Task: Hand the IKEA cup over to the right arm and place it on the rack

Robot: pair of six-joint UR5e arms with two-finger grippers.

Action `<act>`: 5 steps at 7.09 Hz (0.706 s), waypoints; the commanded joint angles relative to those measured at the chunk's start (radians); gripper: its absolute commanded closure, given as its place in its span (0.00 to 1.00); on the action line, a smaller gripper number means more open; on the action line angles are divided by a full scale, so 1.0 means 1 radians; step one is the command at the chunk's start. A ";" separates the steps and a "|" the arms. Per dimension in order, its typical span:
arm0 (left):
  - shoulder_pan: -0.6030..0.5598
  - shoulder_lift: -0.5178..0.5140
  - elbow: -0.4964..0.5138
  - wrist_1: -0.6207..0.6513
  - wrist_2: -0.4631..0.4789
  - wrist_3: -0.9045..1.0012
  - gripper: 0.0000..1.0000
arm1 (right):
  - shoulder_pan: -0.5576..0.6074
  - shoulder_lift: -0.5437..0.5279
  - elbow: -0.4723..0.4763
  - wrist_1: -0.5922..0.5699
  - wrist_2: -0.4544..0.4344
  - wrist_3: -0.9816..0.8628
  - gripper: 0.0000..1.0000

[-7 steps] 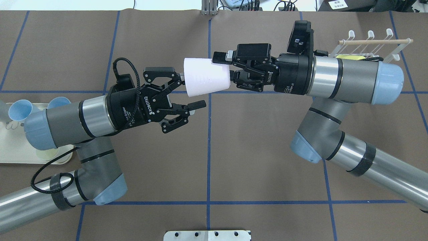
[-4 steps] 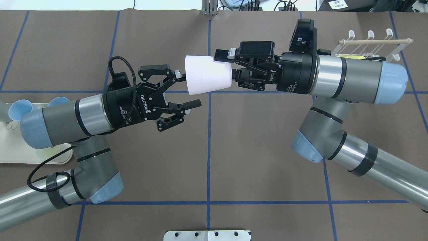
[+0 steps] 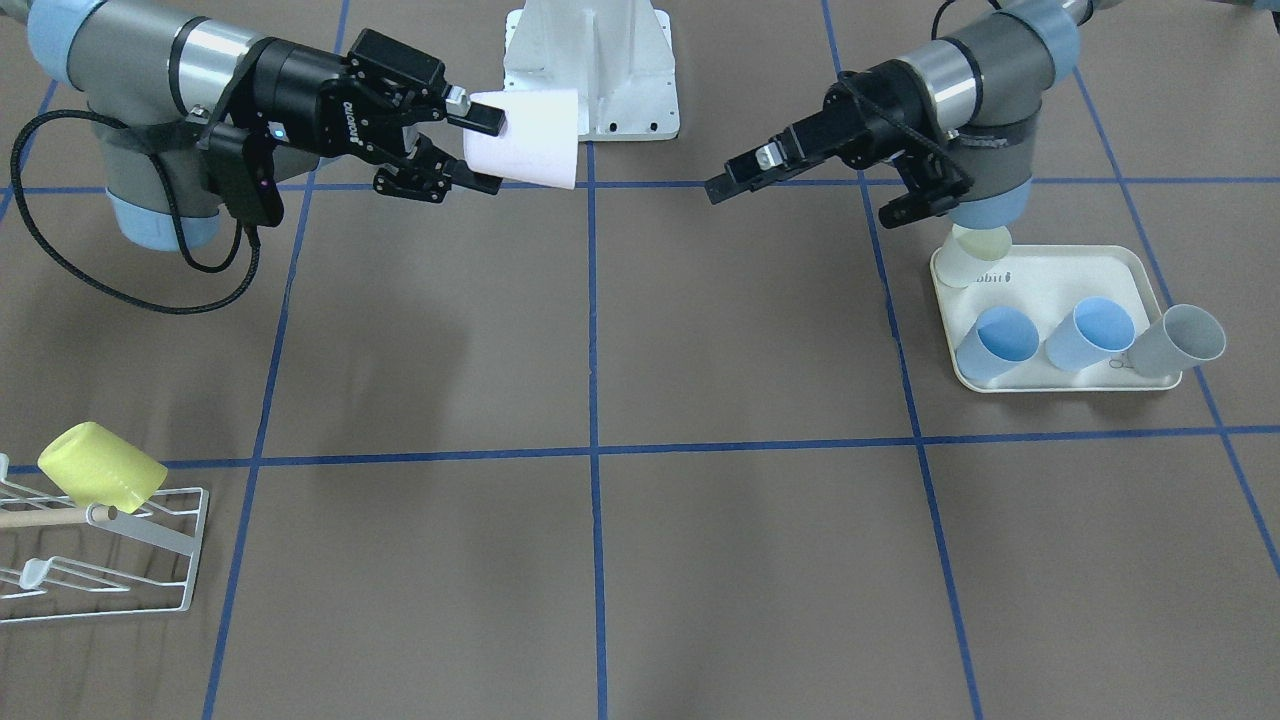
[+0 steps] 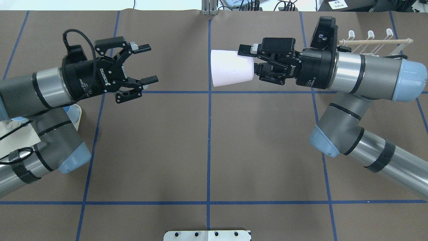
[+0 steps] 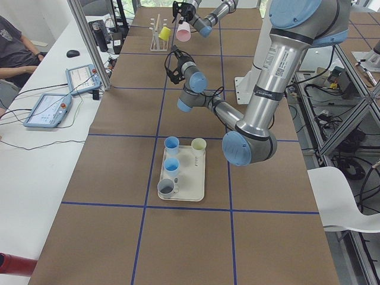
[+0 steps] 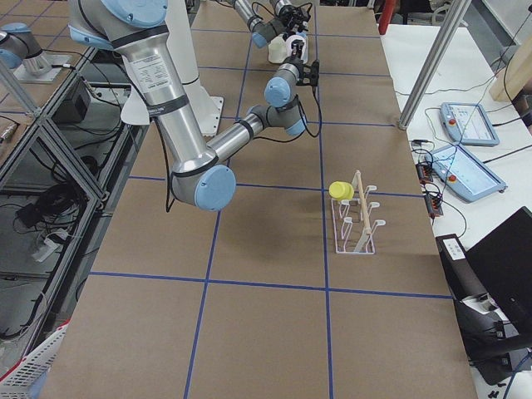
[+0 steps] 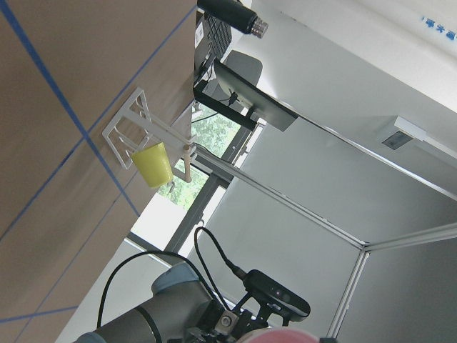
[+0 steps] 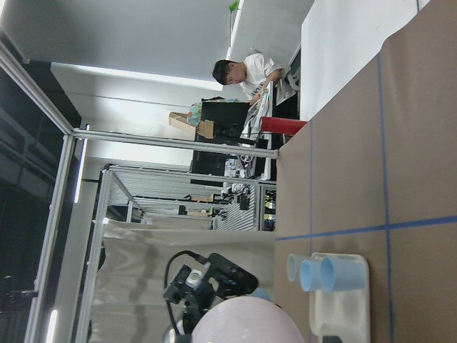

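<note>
Gripping smooth tapered white cup [image 4: 230, 68] | right jaws clamped | left jaws spread

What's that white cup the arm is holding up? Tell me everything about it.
The white cup is plain, smooth and tapered, plastic by its look. It lies sideways in the air above the brown table, wide end toward the open left gripper, narrow end pinched by the fingers of the right gripper. Nothing else touches it.
</note>
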 commanded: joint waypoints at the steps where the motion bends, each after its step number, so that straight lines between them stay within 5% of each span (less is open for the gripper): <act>1: -0.157 0.022 -0.005 0.180 -0.235 0.169 0.01 | 0.025 -0.127 -0.003 -0.039 0.012 -0.197 0.87; 3: -0.303 0.034 -0.011 0.378 -0.400 0.415 0.01 | 0.161 -0.165 -0.001 -0.187 0.134 -0.351 0.87; 5: -0.359 0.057 -0.019 0.541 -0.433 0.654 0.00 | 0.342 -0.177 0.002 -0.351 0.341 -0.491 0.87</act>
